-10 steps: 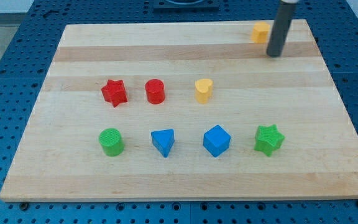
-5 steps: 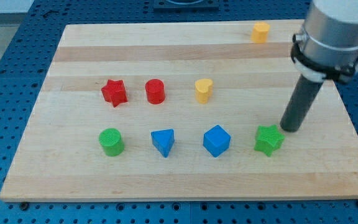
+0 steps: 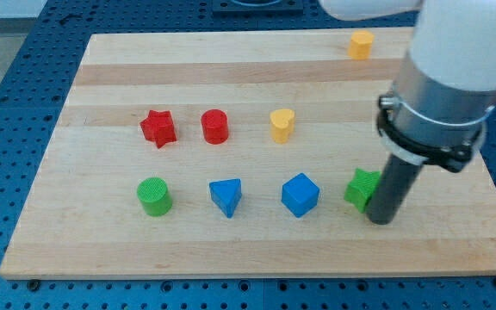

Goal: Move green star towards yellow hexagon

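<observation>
The green star (image 3: 361, 187) lies low on the view's right of the wooden board (image 3: 257, 86), partly hidden by my rod. My tip (image 3: 382, 220) rests on the board at the star's lower right side, touching or nearly touching it. The yellow hexagon (image 3: 362, 43) sits at the view's top right, near the board's top edge, far above the star.
A red star (image 3: 158, 127), a red cylinder (image 3: 215, 127) and a yellow heart-like block (image 3: 282, 124) form a middle row. A green cylinder (image 3: 154, 195), a blue triangle (image 3: 226, 196) and a blue cube-like block (image 3: 300, 194) lie left of the green star.
My tip has come down from the view's top right, past the green star's right side, to its lower right. The star has shifted slightly left.
</observation>
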You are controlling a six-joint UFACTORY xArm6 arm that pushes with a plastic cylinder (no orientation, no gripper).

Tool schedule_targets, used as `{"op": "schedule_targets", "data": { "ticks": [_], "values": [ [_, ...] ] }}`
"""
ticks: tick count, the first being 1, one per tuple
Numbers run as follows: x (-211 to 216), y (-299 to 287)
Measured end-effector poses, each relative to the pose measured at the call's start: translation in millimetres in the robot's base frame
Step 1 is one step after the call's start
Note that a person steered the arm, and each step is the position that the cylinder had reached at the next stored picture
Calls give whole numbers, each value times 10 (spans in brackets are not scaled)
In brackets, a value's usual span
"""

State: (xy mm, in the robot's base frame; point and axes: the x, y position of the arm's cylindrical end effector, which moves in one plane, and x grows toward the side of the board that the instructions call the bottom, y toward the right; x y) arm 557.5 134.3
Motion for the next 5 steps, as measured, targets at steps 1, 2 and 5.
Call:
{"op": "schedule_targets", "data": {
  "ticks": [1,2,5],
  "values": [
    [-60,-203],
    [-301,-261],
    [-718,58]
  ]
}}
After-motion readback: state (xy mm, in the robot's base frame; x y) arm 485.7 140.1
